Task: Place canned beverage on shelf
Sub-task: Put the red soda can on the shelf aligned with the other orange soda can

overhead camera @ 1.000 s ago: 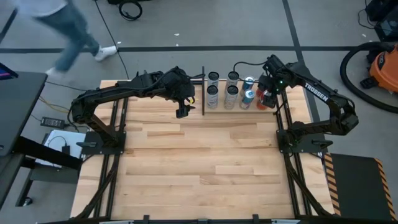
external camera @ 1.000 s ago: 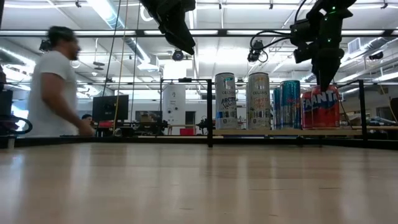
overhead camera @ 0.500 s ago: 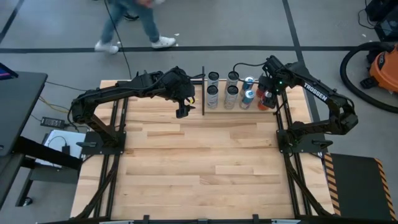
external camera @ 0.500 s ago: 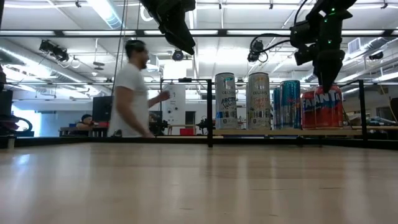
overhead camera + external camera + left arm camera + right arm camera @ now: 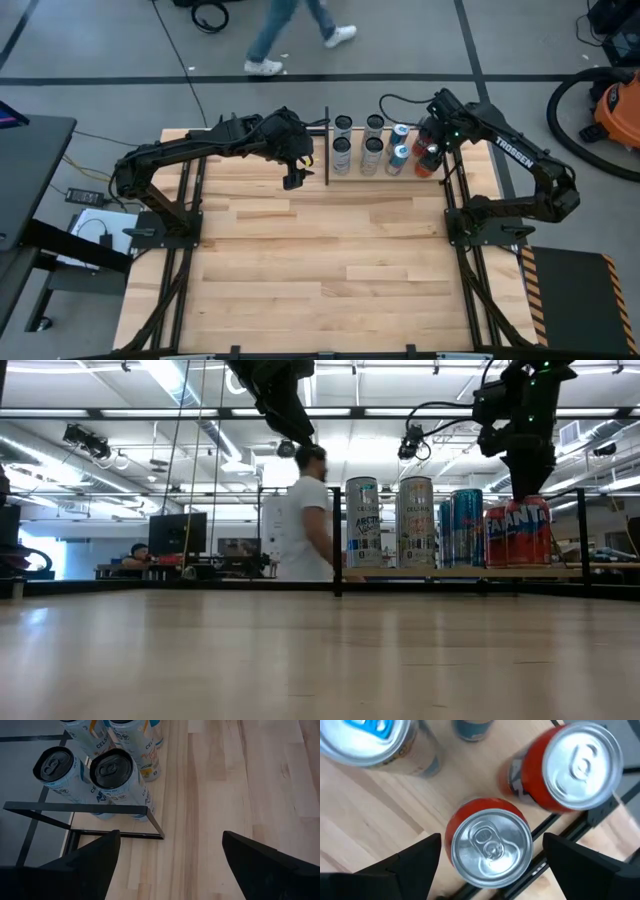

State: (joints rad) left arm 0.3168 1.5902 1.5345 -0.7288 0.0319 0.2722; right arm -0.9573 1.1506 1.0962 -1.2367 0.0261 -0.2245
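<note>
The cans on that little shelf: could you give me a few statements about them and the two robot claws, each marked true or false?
1. Two orange cans stand on the shelf. True.
2. The right gripper squeezes an orange can. False: its fingers are spread open above it, not touching.
3. The left gripper holds a can. False: it is open and empty, beside the shelf.
4. All cans stand upright. True.
5. A can lies on the tabletop. False: none does.

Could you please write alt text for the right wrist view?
Looking straight down, the right gripper hangs open above an upright red can on the pale wooden shelf. A second red can stands beside it near the black rod edge, and a blue-topped can stands farther off.
</note>
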